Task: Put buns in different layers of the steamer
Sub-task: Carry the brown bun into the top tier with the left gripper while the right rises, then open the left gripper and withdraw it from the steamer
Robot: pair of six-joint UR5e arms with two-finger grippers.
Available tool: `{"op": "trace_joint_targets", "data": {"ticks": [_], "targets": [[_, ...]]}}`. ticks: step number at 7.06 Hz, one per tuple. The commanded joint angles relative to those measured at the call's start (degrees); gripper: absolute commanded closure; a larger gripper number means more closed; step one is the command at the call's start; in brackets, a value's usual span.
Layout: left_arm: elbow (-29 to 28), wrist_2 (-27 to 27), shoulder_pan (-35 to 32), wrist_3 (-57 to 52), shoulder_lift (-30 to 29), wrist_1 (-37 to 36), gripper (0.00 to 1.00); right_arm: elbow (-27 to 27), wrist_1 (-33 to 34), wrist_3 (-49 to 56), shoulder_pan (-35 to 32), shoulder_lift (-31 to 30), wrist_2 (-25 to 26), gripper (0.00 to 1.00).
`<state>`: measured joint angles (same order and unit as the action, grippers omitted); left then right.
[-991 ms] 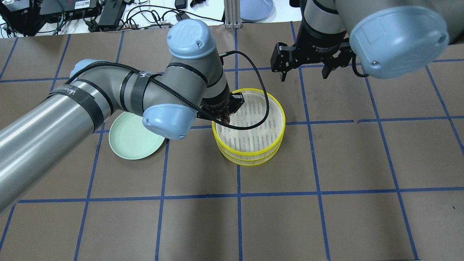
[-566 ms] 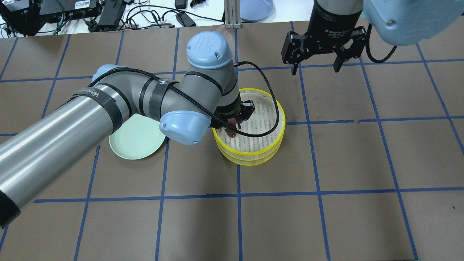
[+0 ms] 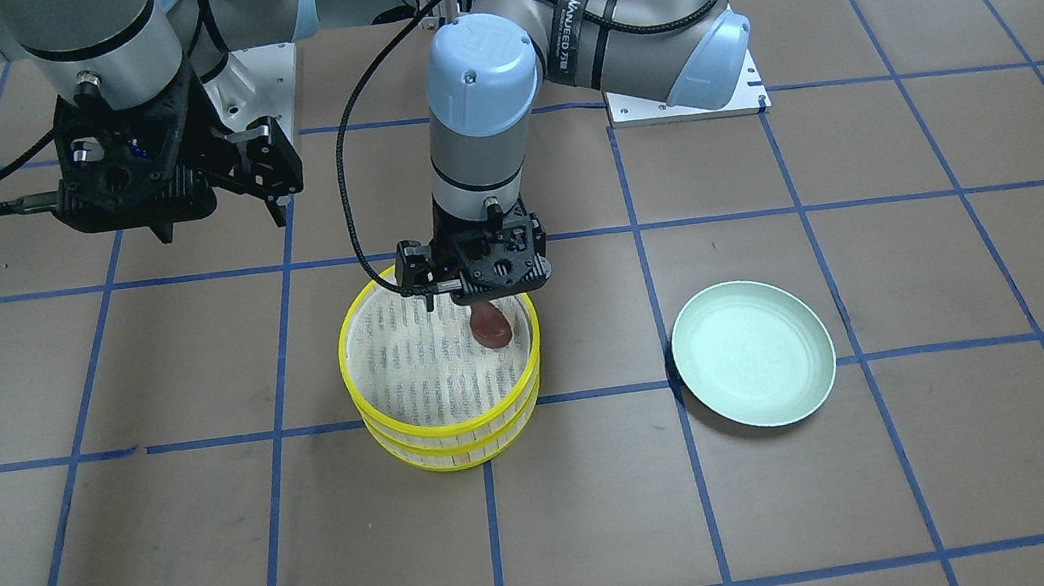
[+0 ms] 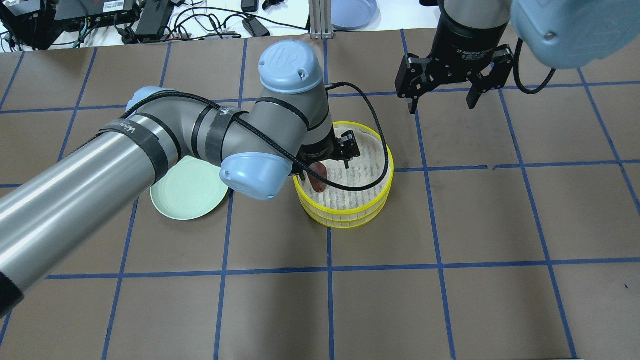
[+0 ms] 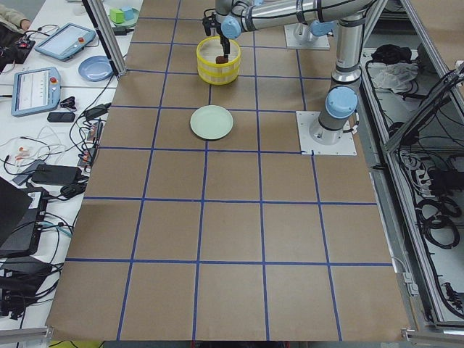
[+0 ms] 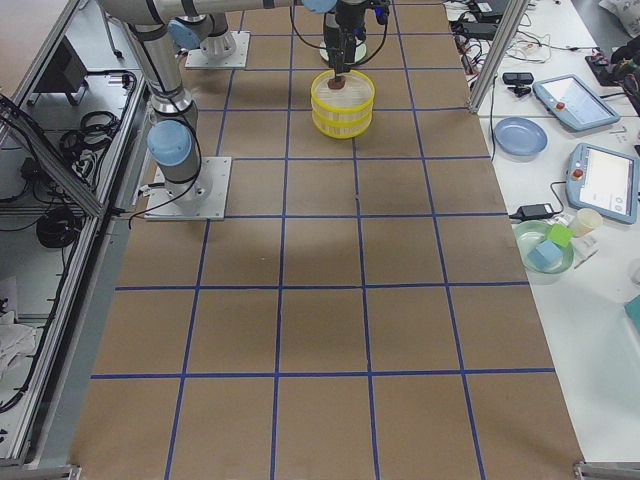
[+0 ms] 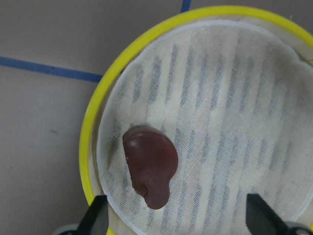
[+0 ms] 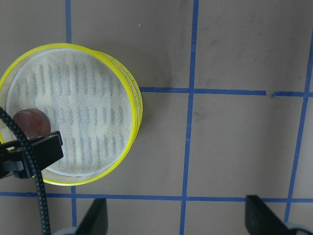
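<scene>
Two steamer layers [image 4: 356, 210] stand stacked, with yellow rims and a whitish mesh floor; they also show in the front view [image 3: 445, 432]. The dark reddish-brown bun [image 4: 320, 179] lies on the top layer's mesh near its left rim, as the left wrist view [image 7: 149, 171] and the front view [image 3: 491, 325] show. My left gripper [image 4: 324, 167] hangs just above the bun, open, its fingers [image 7: 95, 215] wide apart and clear of it. My right gripper [image 4: 442, 100] is open and empty, above the table beyond the steamer. The cream-white bun is hidden.
A pale green plate [image 4: 187, 192], with nothing on it, lies left of the steamer under my left forearm. A blue plate [image 4: 354, 11], cables and devices sit beyond the table's far edge. The brown mat carries a blue tape grid.
My left gripper moved right over the top layer, opened and let go of the reddish-brown bun, which now lies on the mesh. My right gripper moved to the right.
</scene>
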<state>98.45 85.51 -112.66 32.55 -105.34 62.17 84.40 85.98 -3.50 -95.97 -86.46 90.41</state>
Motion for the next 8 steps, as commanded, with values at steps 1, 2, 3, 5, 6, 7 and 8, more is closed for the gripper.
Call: {"op": "trace_joint_targets", "data": {"ticks": [1, 2, 3, 5, 6, 7, 8], "targets": [[-0.19, 0.63, 5.13, -9.31, 2.67, 3.11, 0.0, 1.64, 0.77, 0.33, 0.08, -1.08, -0.32, 0.0], [-0.19, 0.63, 10.04, -16.83, 4.07, 6.18, 0.0, 1.64, 0.86, 0.33, 0.08, -1.17, -0.32, 0.0], [-0.27, 1.41, 14.36, -23.7, 5.91, 9.43, 0.0, 1.64, 0.77, 0.33, 0.08, -1.17, -0.23, 0.0], [-0.8, 5.72, 19.3, -30.15, 10.48, 9.46, 0.0, 1.64, 0.77, 0.07, 0.0, -1.25, -0.06, 0.0], [-4.11, 5.72, 21.67, -31.14, 12.68, 12.51, 0.0, 1.64, 0.77, 0.07, 0.0, -1.25, -0.14, 0.0], [-9.28, 5.38, 23.96, -31.84, 13.57, 21.41, 0.0, 1.64, 0.68, -0.1, 0.0, -1.25, 0.03, 0.0], [-11.5, 5.11, 24.42, -31.76, 13.75, 23.15, 0.0, 1.64, 0.68, -0.11, 0.0, -1.25, -0.05, 0.0]]}}
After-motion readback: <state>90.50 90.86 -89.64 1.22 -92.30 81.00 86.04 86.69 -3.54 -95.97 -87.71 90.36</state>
